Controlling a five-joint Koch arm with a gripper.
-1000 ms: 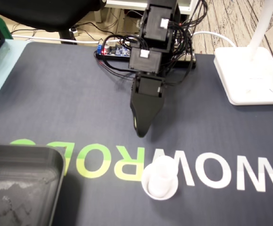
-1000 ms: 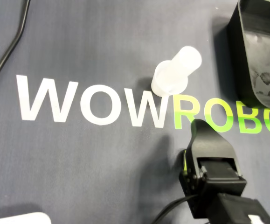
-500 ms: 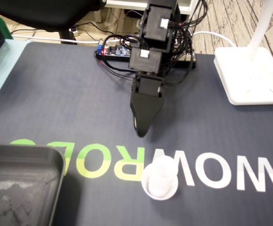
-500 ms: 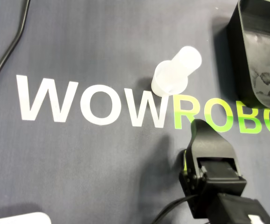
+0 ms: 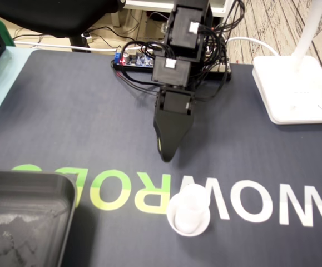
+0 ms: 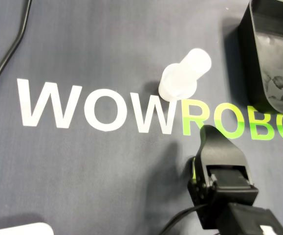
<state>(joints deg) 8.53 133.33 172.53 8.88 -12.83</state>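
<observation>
On dark mat (image 5: 66,111), frosted plastic cup (image 5: 188,214) near tapered matte-black hand (image 5: 166,157)

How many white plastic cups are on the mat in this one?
1. The white cup stands on the lettering of the mat, in front of the pincer and apart from it, right of the black tray in the fixed view. The tray's inside shows only partly.

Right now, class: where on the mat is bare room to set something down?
In the fixed view: bare mat left of the claw, above the tray; another patch between claw and lamp base. Crowded between claw and white cup, and by the cables.
</observation>
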